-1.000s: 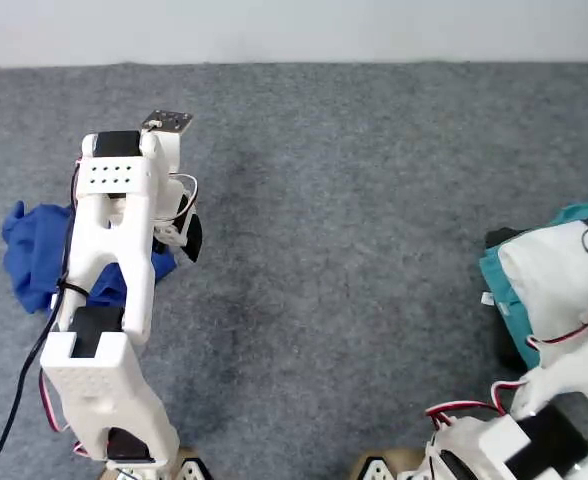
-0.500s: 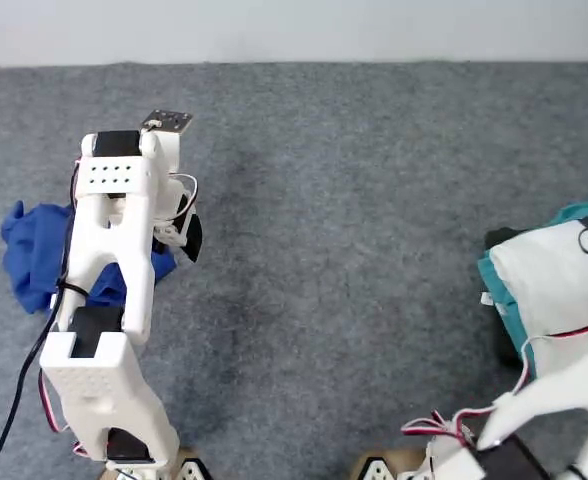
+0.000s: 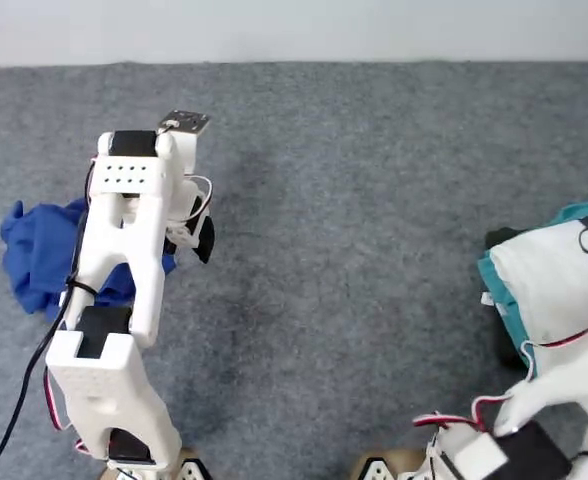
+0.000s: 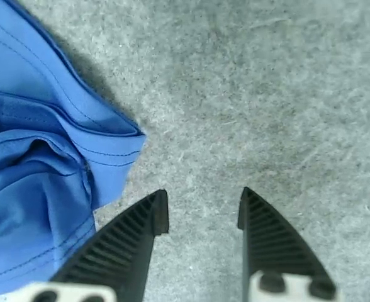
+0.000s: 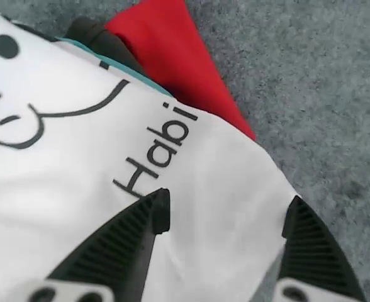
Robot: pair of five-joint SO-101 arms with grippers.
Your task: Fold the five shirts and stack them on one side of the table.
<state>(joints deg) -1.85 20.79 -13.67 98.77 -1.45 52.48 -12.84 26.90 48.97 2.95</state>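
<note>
A crumpled blue shirt [image 3: 34, 255] lies at the table's left side, partly under the left arm. My left gripper [image 4: 201, 217] is open just above the carpet, beside the blue shirt's hem [image 4: 78, 151], with nothing between its fingers. At the right edge a folded white shirt with a cartoon print [image 3: 564, 275] tops a stack over a teal shirt [image 3: 499, 290]. In the right wrist view the white shirt [image 5: 109, 176] covers a red shirt [image 5: 172, 69] and a dark one [image 5: 97, 38]. My right gripper [image 5: 226, 217] hangs open over the white shirt.
Grey carpet [image 3: 354, 220] covers the table, with free room in the middle between the arms. A pale wall edge [image 3: 294, 30] bounds the far side. Red and white cables [image 3: 554, 345] trail from the right arm near the stack.
The left arm has shifted slightly to the right and away from the blue shirt. The right arm has risen a little over the white shirt.
</note>
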